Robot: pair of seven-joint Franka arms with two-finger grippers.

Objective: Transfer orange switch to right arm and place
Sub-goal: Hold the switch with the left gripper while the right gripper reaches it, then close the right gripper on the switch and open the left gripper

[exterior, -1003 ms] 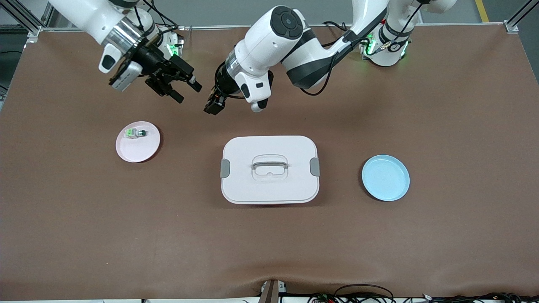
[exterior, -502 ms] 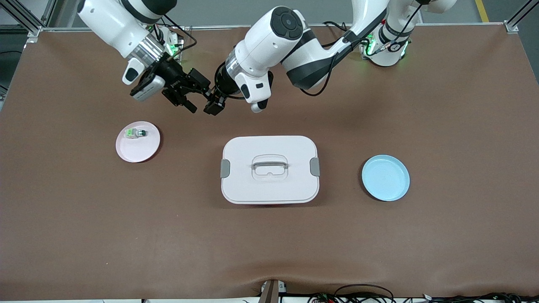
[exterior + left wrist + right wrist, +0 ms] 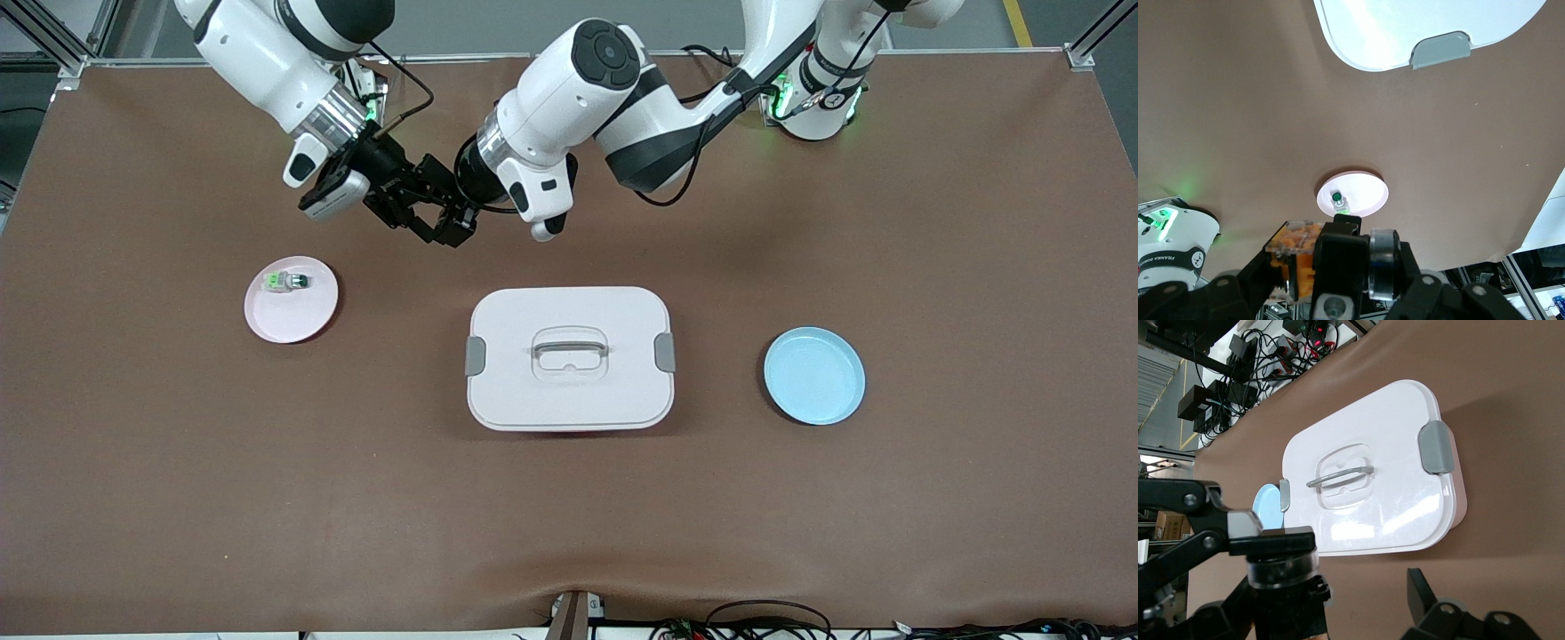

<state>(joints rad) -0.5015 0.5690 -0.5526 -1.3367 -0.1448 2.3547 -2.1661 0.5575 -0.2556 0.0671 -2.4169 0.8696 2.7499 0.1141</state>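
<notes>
The left hand and right hand meet in the air over the surface, between the pink plate and the box. The left hand grips the orange switch. The right hand's fingers stand wide around it.

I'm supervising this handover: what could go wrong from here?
1. The tiny black-and-orange push-button switch sits clamped in the left gripper, leaving little exposed; the open right gripper, close beside it, may collide with it.
2. They meet above the brown table; an early release could drop the switch.
</notes>
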